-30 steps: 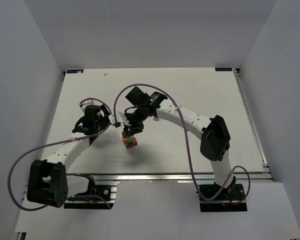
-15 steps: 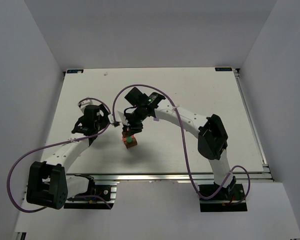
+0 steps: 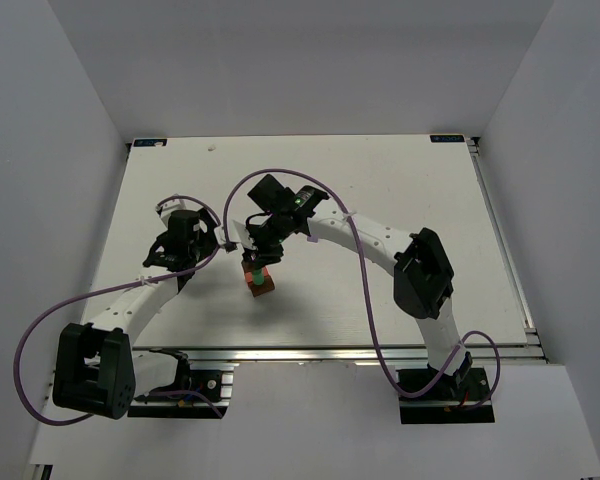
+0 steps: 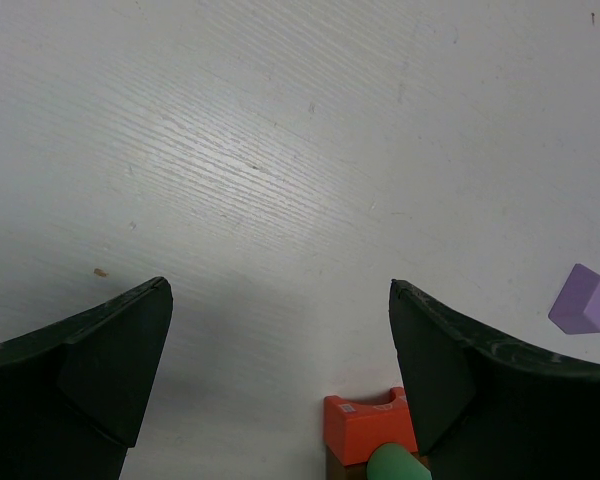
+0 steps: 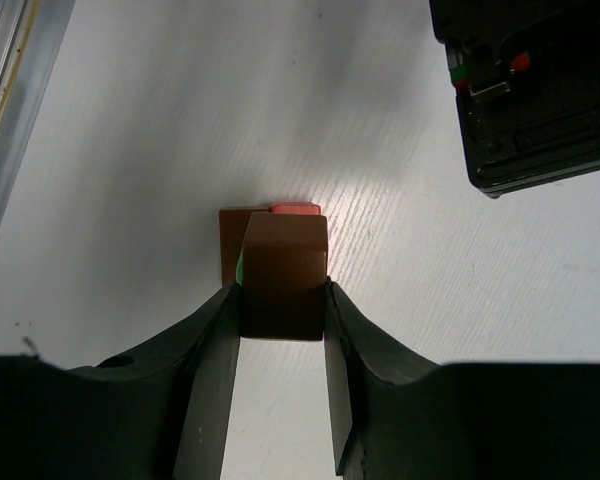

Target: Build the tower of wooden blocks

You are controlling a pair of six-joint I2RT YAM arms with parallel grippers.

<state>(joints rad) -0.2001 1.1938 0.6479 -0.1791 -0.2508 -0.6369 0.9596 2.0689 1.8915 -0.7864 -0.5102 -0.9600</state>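
Right wrist view: right tool (image 5: 280, 295) clamps a brown block (image 5: 285, 270), now directly over the partial tower (image 3: 263, 288) on the surface (image 3: 400, 180); a second ago it sat offset. Placement looks imminent. Left tool (image 4: 280, 310) wide, empty; lilac block (image 4: 584, 300) lies apart.

No writing, brand or number can be read anywhere. The red-orange block (image 4: 368, 425) carries a small pale sticker (image 4: 346, 408), too small to make out. The black casing (image 5: 540, 100) in the right wrist view shows red and green spots but no legible letters.
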